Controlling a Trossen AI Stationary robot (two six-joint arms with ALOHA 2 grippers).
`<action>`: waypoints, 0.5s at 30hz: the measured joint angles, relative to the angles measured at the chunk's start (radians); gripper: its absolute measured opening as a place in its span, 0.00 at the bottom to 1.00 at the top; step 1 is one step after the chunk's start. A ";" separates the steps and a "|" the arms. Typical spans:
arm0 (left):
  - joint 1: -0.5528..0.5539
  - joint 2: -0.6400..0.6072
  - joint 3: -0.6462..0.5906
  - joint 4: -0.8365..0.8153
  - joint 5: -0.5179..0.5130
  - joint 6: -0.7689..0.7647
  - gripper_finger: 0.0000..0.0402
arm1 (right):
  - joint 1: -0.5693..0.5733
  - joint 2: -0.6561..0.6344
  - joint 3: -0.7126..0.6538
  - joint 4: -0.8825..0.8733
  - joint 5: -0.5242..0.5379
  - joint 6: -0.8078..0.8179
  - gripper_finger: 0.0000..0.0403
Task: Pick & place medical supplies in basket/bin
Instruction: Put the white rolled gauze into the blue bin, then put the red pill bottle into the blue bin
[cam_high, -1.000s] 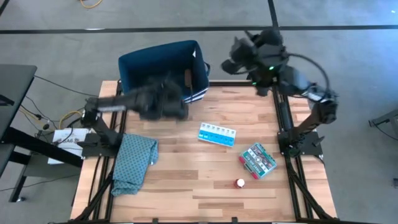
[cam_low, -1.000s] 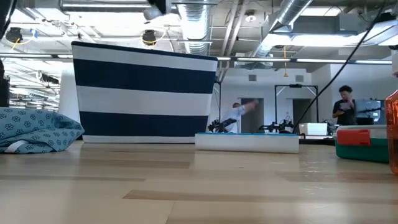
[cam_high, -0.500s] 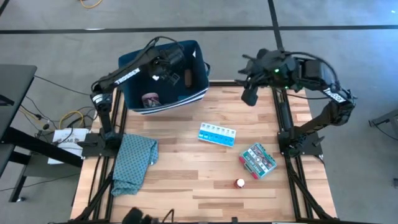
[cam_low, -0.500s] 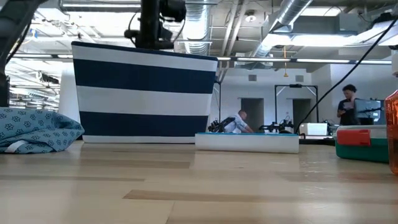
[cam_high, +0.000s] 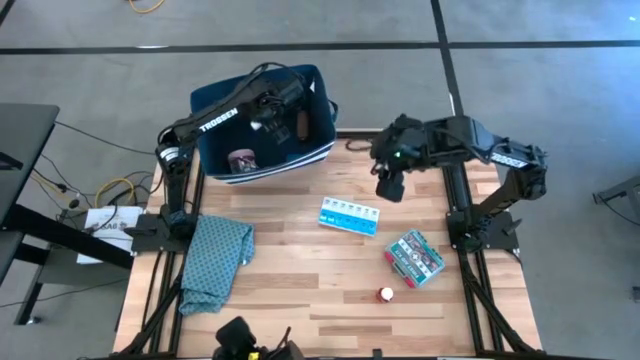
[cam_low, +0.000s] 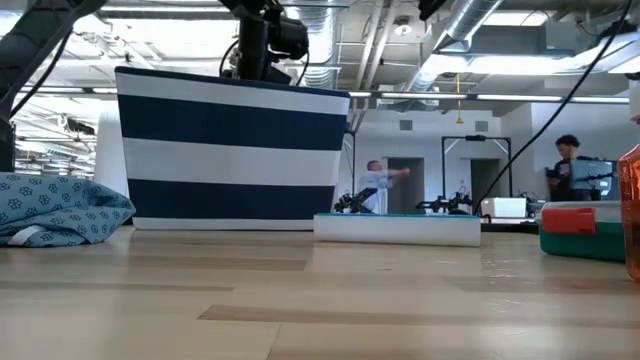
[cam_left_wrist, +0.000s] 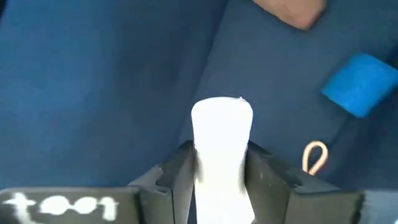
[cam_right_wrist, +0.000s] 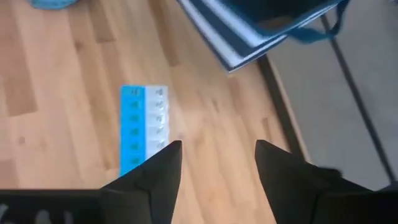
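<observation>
Cap (cam_high: 386, 294): red-white, nearest table edge, well clear of bin, waiting.
Flat box (cam_high: 415, 257): just beyond cap, untouched.
Pill organiser (cam_high: 349, 216): mid-table, short of bin; likely next pick.
Right gripper (cam_right_wrist: 214, 163): fingers spread, empty, hovering beside organiser, apparently lining up.
Bin (cam_high: 315, 150): far edge; pink roll (cam_high: 241, 160) and brown block (cam_high: 301, 124) inside.
Left gripper (cam_left_wrist: 221, 163): over bin interior, clamped on white stick (cam_left_wrist: 221, 146), poised for release.

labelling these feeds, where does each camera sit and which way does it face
High: above, facing straight down on table, both arms, bin.
Low: table height, facing level at striped bin; left arm above it.
Left wrist: inside bin, left claw gripping white stick.
Right wrist: above table, open right claw, pill organiser.
Shared: pill organiser also in high view.
</observation>
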 joint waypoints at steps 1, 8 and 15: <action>0.000 0.000 0.000 -0.003 -0.001 0.015 0.31 | 0.013 0.000 0.000 -0.018 0.000 0.021 0.51; 0.005 0.000 0.000 0.007 -0.001 0.056 0.40 | 0.138 -0.007 0.000 -0.102 -0.069 0.221 0.53; 0.000 -0.003 0.003 0.025 -0.027 0.063 0.43 | 0.357 0.009 -0.009 -0.096 -0.127 0.368 0.53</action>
